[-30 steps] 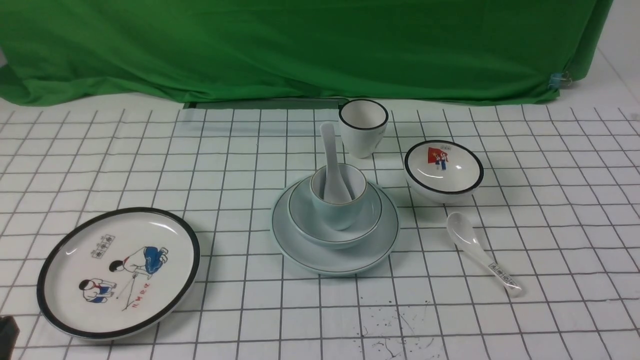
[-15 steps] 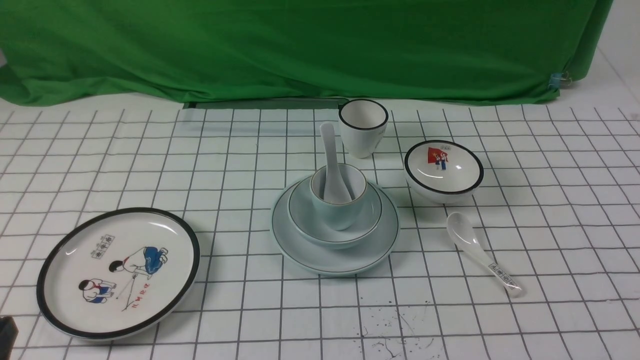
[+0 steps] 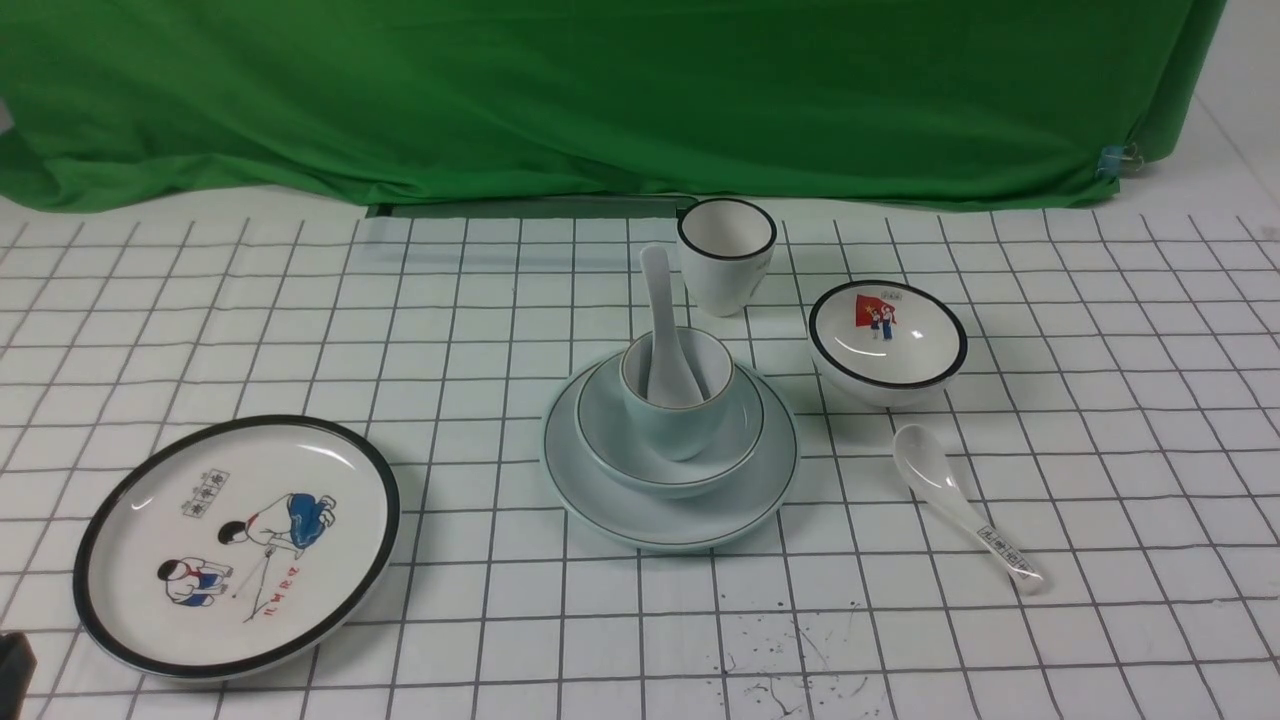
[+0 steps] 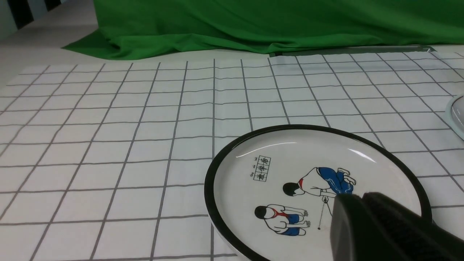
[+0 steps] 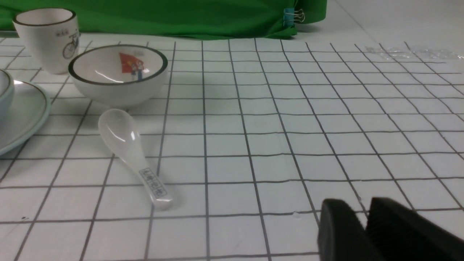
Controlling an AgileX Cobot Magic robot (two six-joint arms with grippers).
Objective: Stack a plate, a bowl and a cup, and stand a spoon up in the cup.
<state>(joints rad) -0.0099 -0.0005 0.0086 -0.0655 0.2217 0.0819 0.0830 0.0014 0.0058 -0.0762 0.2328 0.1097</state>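
Observation:
The pale bluish plate (image 3: pixel 610 505) lies mid-table with the pale bowl (image 3: pixel 612 440) on it and the squat pale blue cup (image 3: pixel 672 428) in the bowl. The plain white spoon (image 3: pixel 660 300) stands in the cup, handle leaning up and away. The plate's edge also shows in the right wrist view (image 5: pixel 21 116). My left gripper (image 4: pixel 362 197) is shut and empty, low over the cartoon plate; only its tip (image 3: pixel 14 670) shows in the front view. My right gripper (image 5: pixel 357 204) is part open and empty, low over the mat, well clear of the stack.
A black-rimmed cartoon plate (image 3: pixel 300 580) lies at the front left. A taller black-rimmed white cup (image 3: pixel 725 255) stands behind the stack. A flag-picture bowl (image 3: pixel 887 340) and a labelled spoon (image 3: pixel 960 505) lie to the right. Green cloth (image 3: pixel 600 100) hangs at the back.

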